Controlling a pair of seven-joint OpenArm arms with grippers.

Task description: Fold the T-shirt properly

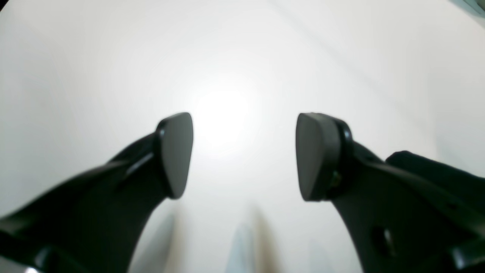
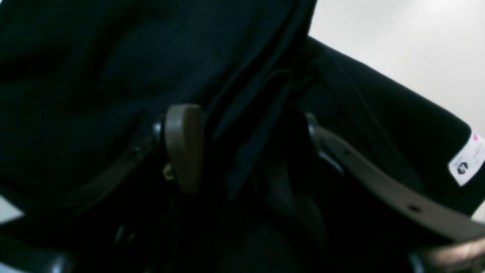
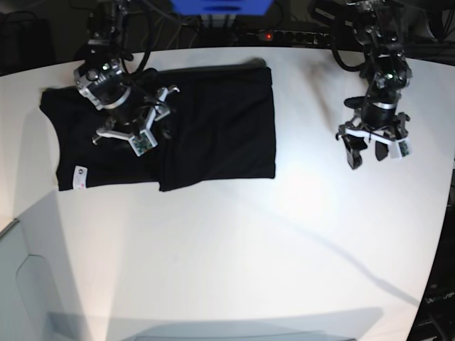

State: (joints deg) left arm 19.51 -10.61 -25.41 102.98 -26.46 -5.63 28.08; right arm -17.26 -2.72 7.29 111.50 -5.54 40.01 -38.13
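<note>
1. The right gripper stands with its jaws spread wide directly over the T-shirt. In its wrist view a dark folded ridge of cloth runs up between the two fingers, but neither pad presses on it; whether the tips touch the cloth cannot be told.
2. The left gripper also has its jaws wide apart and holds nothing. Only bare white table shows between its pads.
3. Around the left gripper the table is open on every side; the table's left edge is the nearest boundary, and the shirt lies well apart from it.
4. The right gripper has cloth under and all around it, with the table's rear edge close behind.
5. A power strip with a red light and loose cables lie along the rear edge, beyond the shirt.
6. The T-shirt lies flat in the rear part of the table on the right arm's side, long axis running side to side. One layer is folded over, its edge crossing the shirt beneath the right gripper.
7. A small white label sits at the shirt's front outer corner.
</note>
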